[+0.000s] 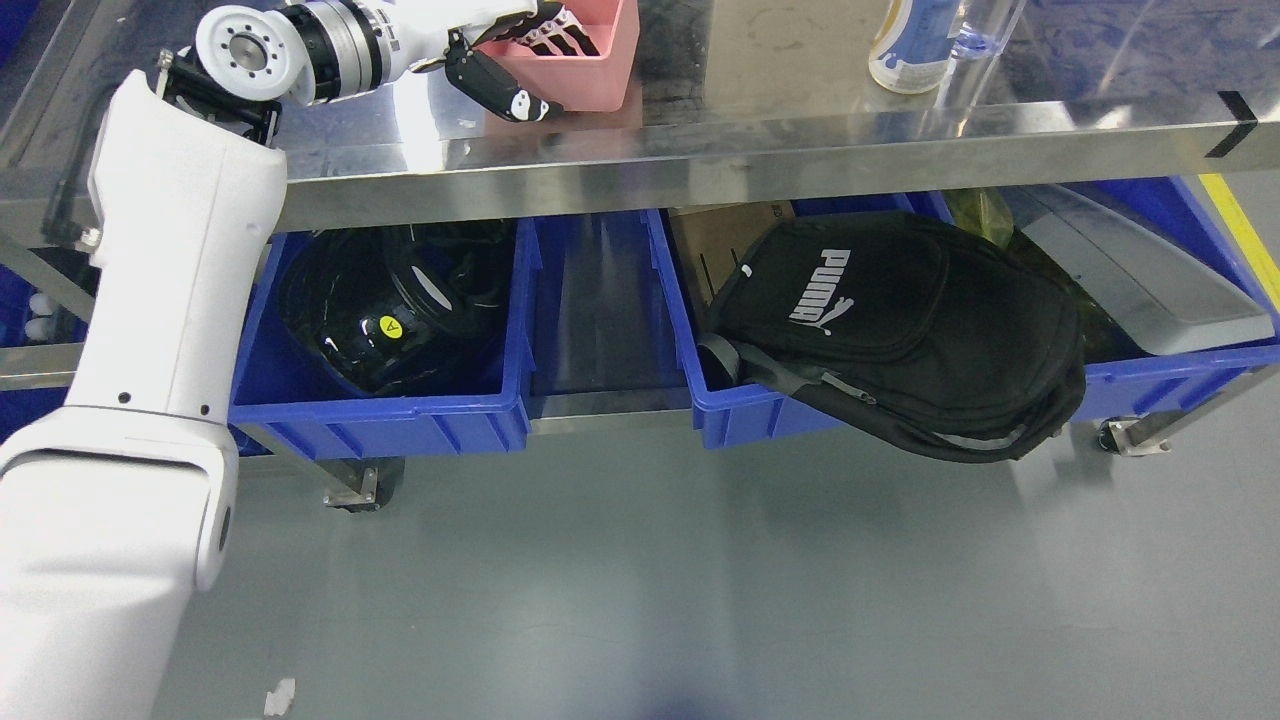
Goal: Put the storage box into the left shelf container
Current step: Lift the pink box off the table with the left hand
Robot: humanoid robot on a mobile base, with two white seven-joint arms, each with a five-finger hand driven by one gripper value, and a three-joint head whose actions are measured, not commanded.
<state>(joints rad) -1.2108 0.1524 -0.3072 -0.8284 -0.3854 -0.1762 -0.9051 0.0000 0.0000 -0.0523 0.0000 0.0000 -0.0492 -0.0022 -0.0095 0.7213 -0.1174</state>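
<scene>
1. Where the picture begins at the left, the white left arm (170, 300) rises from the lower left corner and reaches up over the edge of the steel worktop (700, 150).
2. At the end of that arm the left robot hand (520, 50) has its dark fingers (500, 90) curled around the near left corner of the pink storage box (590, 60), some fingers lying inside the box and one against its outer wall (so it is gripping the box by its wall).
3. The pink storage box stands upright on the worktop, at the top of the view, left of the middle.
4. Below the worktop, on the lower shelf, the left blue container (400, 415) sits just right of the arm and holds a shiny black helmet-like object (390, 310) with a small yellow sticker.
5. Between this container and the next one lies a bare strip of the metal shelf (600, 330).
6. Further right, a second blue container (760, 415) holds a piece of cardboard (720, 240), and a black backpack (900, 330) printed with "PUMA" hangs over its front rim.
7. On the worktop above, toward the right, stands a bottle (915, 50), only partly in view.
8. At the far right a grey object (1140, 280) rests in another blue container (1180, 370).
</scene>
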